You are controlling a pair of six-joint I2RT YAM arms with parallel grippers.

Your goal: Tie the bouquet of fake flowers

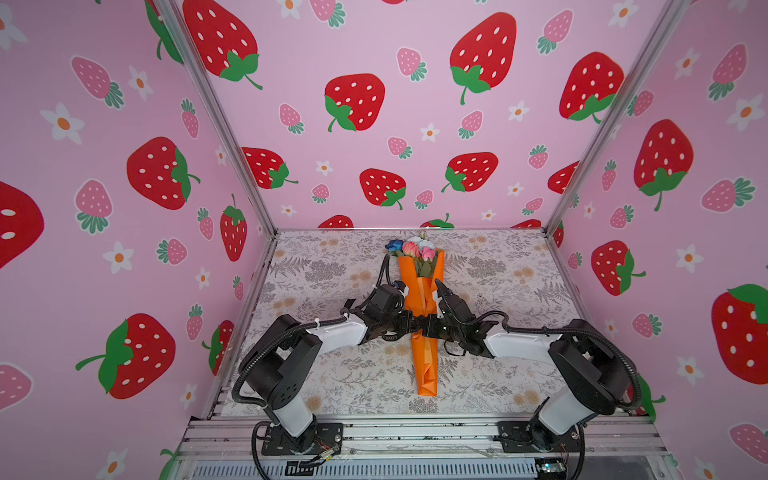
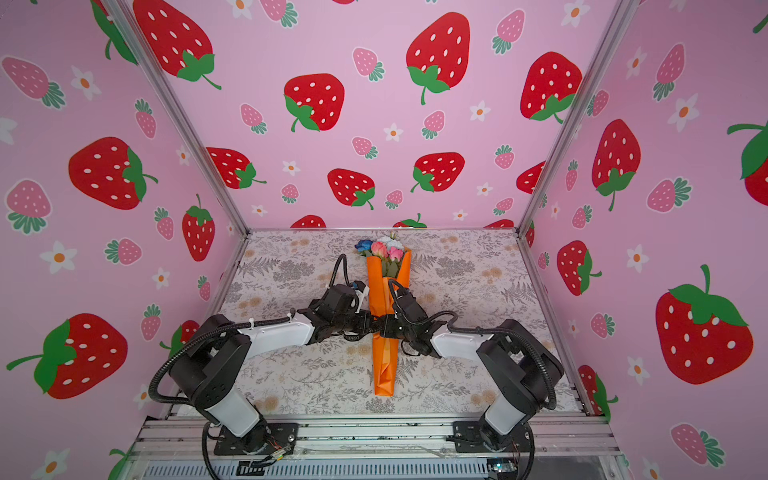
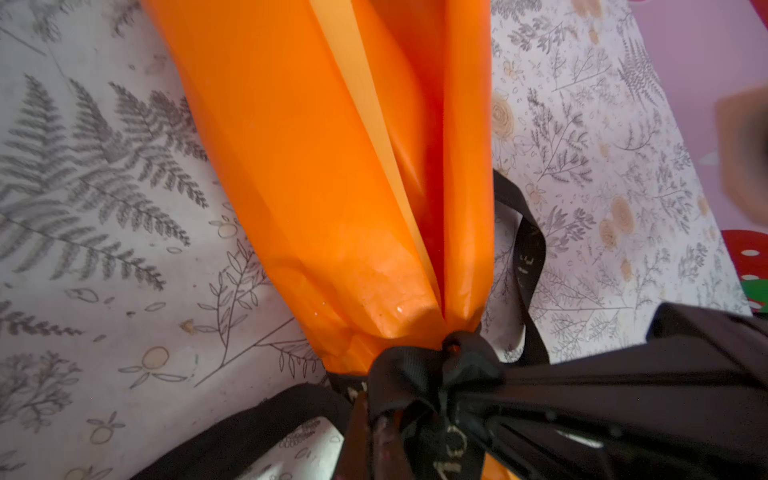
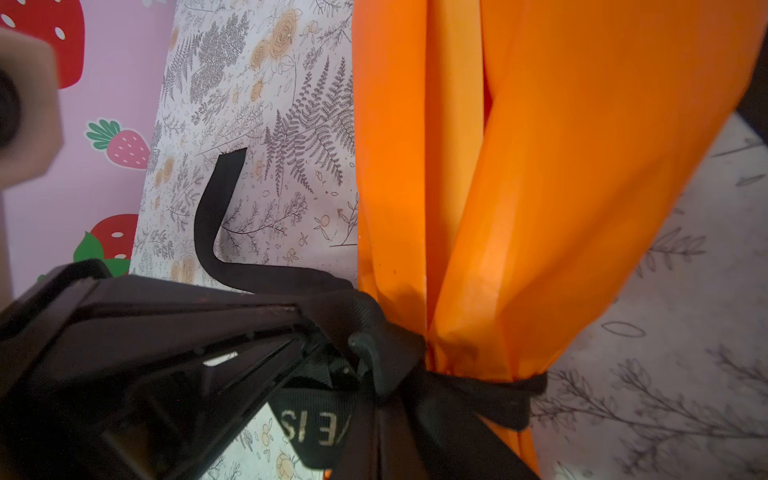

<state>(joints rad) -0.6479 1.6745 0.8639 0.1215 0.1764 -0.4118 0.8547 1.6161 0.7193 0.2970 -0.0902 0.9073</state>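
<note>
1. Both arms converge on the waist of the bouquet (image 1: 424, 291). The left gripper (image 1: 408, 323) and right gripper (image 1: 430, 325) sit tip to tip there, blocking the middle of the table (image 1: 332, 382).
2. Loose ribbon (image 4: 212, 216) lies on the mat on both sides of the wrap, close to the knot.
3. Bare mat stays open at far left, at far right, and along the front edge around the wrap's lower end.
4. Only a narrow strip separates the blooms from the back wall (image 1: 395, 124).
5. Side walls (image 1: 124, 208) hem in both flanks.
</note>
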